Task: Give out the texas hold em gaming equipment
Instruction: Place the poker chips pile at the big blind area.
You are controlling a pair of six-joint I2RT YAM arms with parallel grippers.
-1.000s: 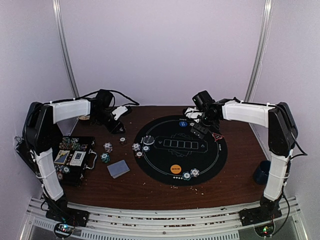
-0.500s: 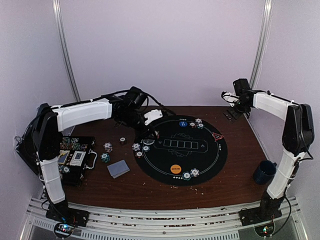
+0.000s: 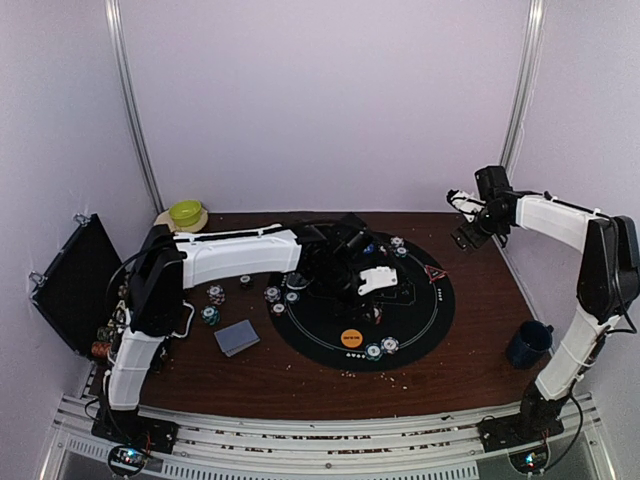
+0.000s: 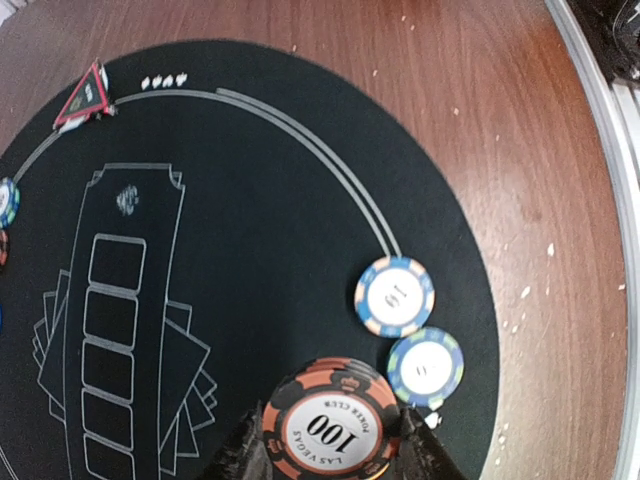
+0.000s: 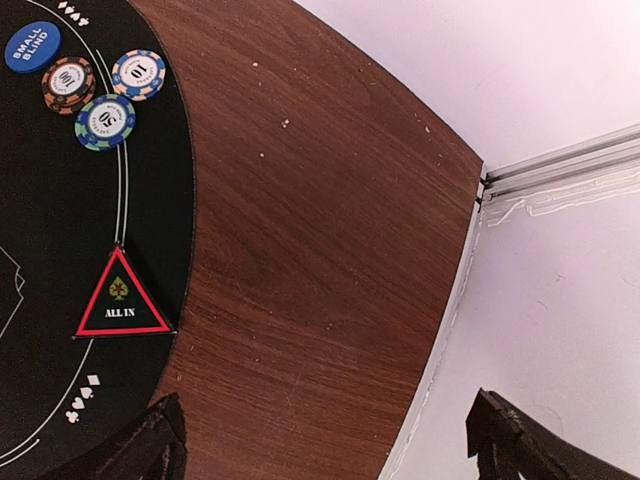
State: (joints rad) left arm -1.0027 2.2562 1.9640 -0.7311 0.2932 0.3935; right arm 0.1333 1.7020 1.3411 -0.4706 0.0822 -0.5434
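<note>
**Black-and-orange chip (image 4: 328, 425) clamped in the left end effector (image 4: 330, 450) over the mat**

The left end effector is closed on the black-and-orange chip, which is marked 100. In the left wrist view its two dark fingers (image 4: 245, 455) press on opposite edges of the disc, and the printed face is turned toward the camera. A second striped rim shows just behind the chip's upper edge; whether that is another chip cannot be told. The grip hangs over the round black mat (image 3: 420, 320), toward its near side. Close by on the mat lie a blue-and-orange chip (image 4: 394, 296) and a blue-and-green chip (image 4: 426, 367), just beside each other. Seen from above, the left arm reaches across the middle of the mat. An orange button disc (image 3: 351, 338) lies on the mat near that pair.

The right end effector (image 3: 468, 232) is raised over the far right part of the wooden tabletop (image 5: 320, 250), off the mat. Its jaws are spread wide with nothing between them. Its wrist view shows a blue SMALL BLIND button (image 5: 32, 46) at the mat's far edge, with three striped chips (image 5: 104, 121) clustered beside it. A red-edged ALL IN triangle (image 5: 120, 297) lies at the mat's rim.

Left of the mat, a deck of cards (image 3: 237, 338) lies grey-blue back up on the wood. Loose chips (image 3: 210, 315) are scattered behind the deck. A black case (image 3: 75, 285) is at the left edge, a green bowl (image 3: 186, 212) at the far left and a dark blue mug (image 3: 525, 345) at the near right.
</note>
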